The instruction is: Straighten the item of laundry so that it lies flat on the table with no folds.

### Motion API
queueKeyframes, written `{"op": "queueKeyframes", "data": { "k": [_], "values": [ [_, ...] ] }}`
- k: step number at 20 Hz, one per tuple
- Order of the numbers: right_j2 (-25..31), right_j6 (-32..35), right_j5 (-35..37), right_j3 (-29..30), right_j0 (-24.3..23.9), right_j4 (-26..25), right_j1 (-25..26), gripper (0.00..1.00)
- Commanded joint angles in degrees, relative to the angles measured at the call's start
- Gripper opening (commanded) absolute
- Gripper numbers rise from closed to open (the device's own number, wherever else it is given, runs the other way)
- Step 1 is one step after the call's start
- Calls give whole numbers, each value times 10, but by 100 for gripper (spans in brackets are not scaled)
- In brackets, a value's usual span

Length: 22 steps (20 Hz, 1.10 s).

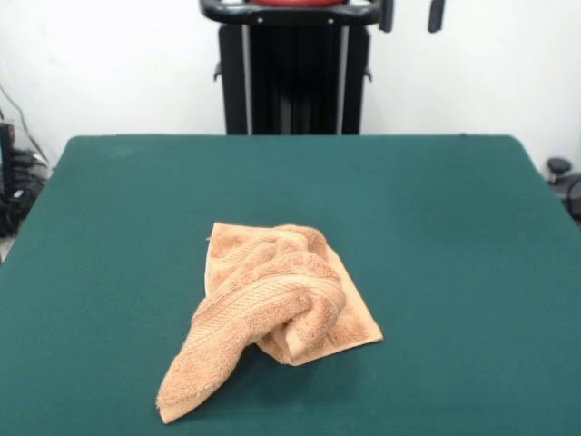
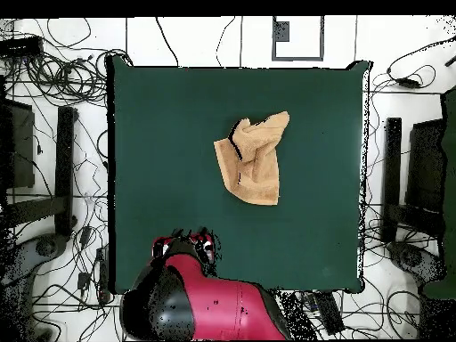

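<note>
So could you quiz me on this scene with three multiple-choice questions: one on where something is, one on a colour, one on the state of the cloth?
1. Where does the towel lie?
A. Near the middle of the table
B. Hanging off an edge
C. On the floor

2. What colour is the table top?
A. White
B. Dark green
C. Red

3. How does the towel lie?
A. Spread flat
B. Rolled into a tight tube
C. Bunched, with folds over itself

Answers: 1 A, the overhead view shows green table all round the towel. 2 B, both views show dark green. 3 C, a ribbed fold humps over the lower layer.
</note>
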Motion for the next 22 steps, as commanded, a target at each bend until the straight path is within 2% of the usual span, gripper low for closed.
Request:
{"op": "queueKeyframes", "data": {
  "k": [1, 11, 22],
  "values": [
    [-18, 122, 1, 4, 18, -11, 67, 100],
    [-66, 147, 31, -63, 49, 6, 113, 100],
    [-69, 130, 78, -162, 58, 25, 161, 100]
  ]
}}
